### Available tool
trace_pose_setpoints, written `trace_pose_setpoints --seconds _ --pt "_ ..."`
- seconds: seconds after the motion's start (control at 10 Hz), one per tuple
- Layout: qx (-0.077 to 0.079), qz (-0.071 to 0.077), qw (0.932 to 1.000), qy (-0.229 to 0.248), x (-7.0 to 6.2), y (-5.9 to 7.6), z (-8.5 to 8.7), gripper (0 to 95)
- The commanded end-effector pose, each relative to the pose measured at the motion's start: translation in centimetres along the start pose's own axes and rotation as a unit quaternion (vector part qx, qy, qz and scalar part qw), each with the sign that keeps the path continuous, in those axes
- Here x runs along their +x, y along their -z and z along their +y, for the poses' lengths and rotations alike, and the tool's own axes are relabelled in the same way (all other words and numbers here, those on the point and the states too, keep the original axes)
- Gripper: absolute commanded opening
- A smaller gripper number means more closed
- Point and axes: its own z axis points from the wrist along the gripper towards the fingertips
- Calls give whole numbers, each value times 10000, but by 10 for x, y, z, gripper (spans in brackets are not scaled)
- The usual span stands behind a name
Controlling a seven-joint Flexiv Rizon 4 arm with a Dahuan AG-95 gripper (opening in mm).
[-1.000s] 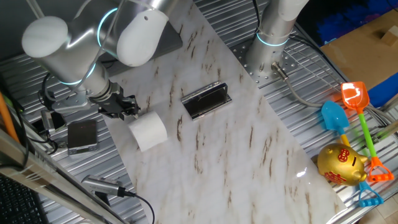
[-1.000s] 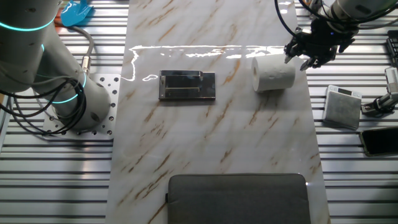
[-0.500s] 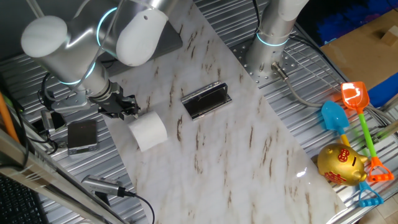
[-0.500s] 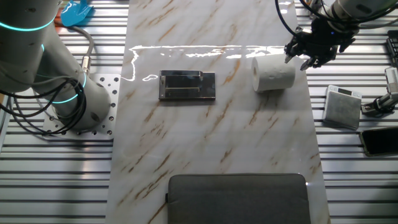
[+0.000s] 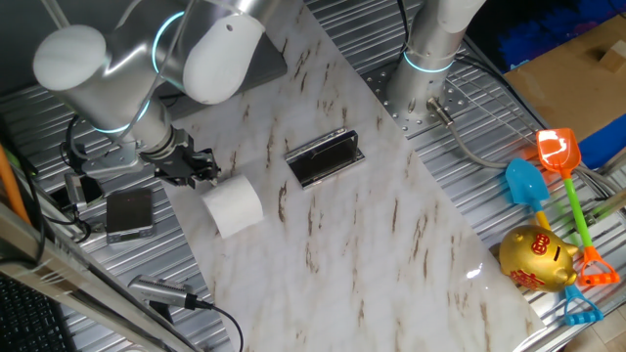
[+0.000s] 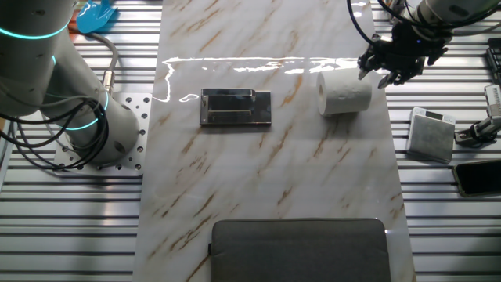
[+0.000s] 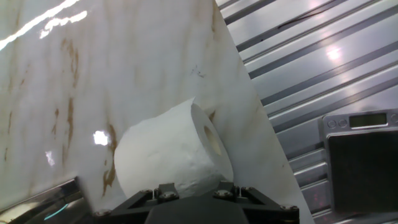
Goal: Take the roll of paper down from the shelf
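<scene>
Now the roll of paper point(image 5: 233, 205) lies on its side on the marble tabletop point(image 5: 391, 244), white and fat, well apart from the shelf point(image 5: 324, 157), a dark glossy rack with metal edges. Just beside the roll hangs the gripper point(image 6: 394, 64); its jaws stand partly open. The hand view shows the roll's hollow core point(image 7: 211, 139) and a grey scale point(image 7: 360, 155) nearby.

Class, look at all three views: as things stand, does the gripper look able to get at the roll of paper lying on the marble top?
Probably yes. The gripper hangs right beside the roll of paper, which lies on its side on the marble top, apart from the shelf. Nothing stands between them.
</scene>
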Motion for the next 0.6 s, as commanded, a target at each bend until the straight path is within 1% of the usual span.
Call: trace_pose_setpoints --seconds 0.1,0.2,0.3,0.6 --pt "-34 -69 10000 49 0 0 1 380" --pt "-57 -83 9999 94 0 0 1 380" --pt "-89 -109 9996 246 0 0 1 380" --pt "-113 -92 9985 519 0 0 1 380"
